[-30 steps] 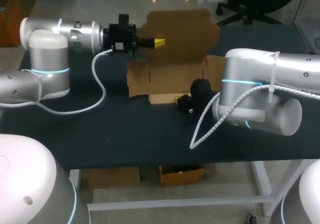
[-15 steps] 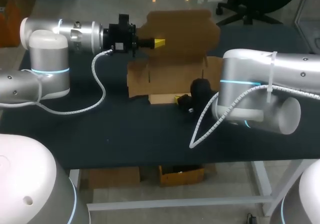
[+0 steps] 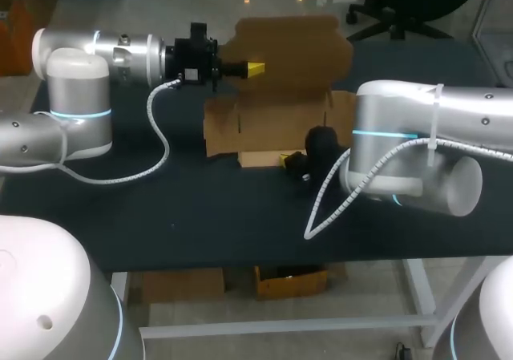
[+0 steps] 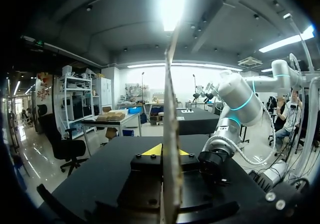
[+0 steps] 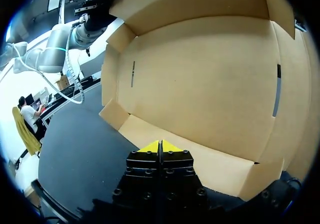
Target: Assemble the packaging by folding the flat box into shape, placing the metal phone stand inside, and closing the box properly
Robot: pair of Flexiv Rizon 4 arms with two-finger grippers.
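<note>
I see no shift: left end effector (image 4: 165,151) stays clamped on the box (image 3: 272,123) upper centre, right end effector (image 5: 160,146) together; folding looks paused.

Left gripper (image 4: 167,151): located in the lower middle, black body, two yellow fingertips (image 4: 151,149) pointing out over the dark bench (image 4: 95,179).

Box panel (image 4: 169,99): brown cardboard, seen edge-on. It stands upright between the two fingertips and rises well above them. One yellow tip lies on each side of the panel, and both appear to press against it, although the card edge partly hides the contact.

Right arm (image 4: 235,99): silver with cyan rings, descending beside the panel. Its black wrist end (image 4: 212,161) sits low over the bench, near the left gripper. A white coiled cable (image 4: 245,154) hangs from this end
</note>
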